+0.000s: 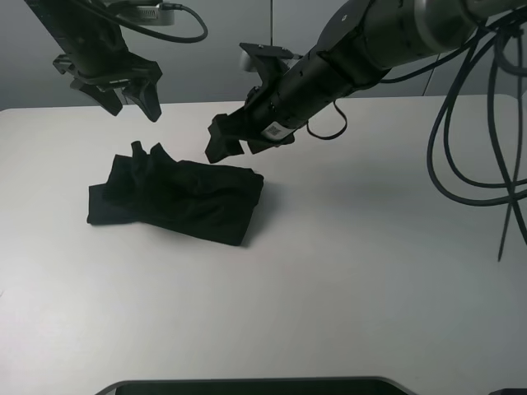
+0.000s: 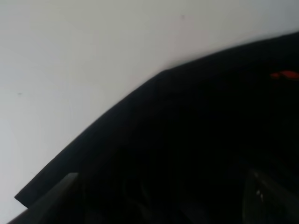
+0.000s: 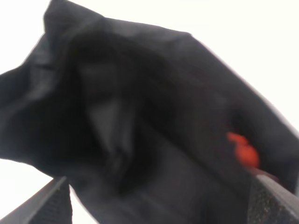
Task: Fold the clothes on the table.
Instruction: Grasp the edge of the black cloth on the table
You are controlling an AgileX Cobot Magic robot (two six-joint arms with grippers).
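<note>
The black T-shirt (image 1: 173,197) lies bunched in a rough bundle on the left half of the white table (image 1: 370,247). My left gripper (image 1: 132,107) hangs open and empty above and behind the shirt's far left corner. My right gripper (image 1: 235,148) reaches across the middle and hovers just above the shirt's far right edge, open and empty. In the left wrist view the shirt (image 2: 196,140) covers the lower right of the frame below spread fingertips (image 2: 51,200), with a bit of red print (image 2: 285,74). In the right wrist view the blurred shirt (image 3: 140,116) shows a red dot (image 3: 243,149) between wide-apart fingertips (image 3: 275,200).
Black cables (image 1: 486,164) loop down from the right arm over the table's right side. A dark flat object (image 1: 247,387) sits at the table's front edge. A grey wall stands behind the table's far edge.
</note>
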